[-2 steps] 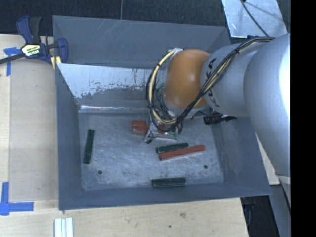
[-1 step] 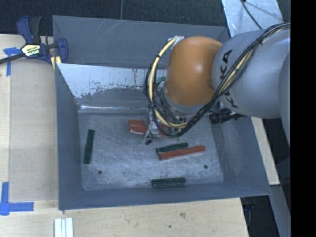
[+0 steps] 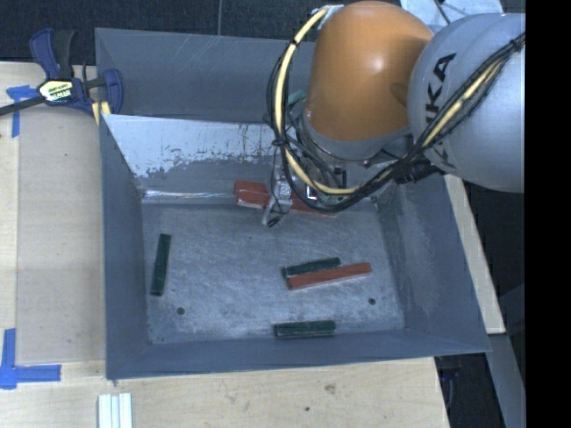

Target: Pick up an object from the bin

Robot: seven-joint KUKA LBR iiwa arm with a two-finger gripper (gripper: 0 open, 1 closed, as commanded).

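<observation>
My gripper (image 3: 273,216) hangs low at the back of the bin, just under the arm's orange cover. It is right over a reddish-brown block (image 3: 251,193) that lies along the foot of the back wall. The block's left end sticks out to the left of the gripper, its right end to the right, and only the middle is hidden behind it. Whether the block is between the fingers cannot be told. In front of the gripper, in the middle of the floor, a dark green stick (image 3: 311,267) lies against a red stick (image 3: 332,276).
Another dark green stick (image 3: 304,329) lies along the front wall. A third (image 3: 160,263) lies lengthwise near the left wall. The arm and its cables cover the bin's back right corner.
</observation>
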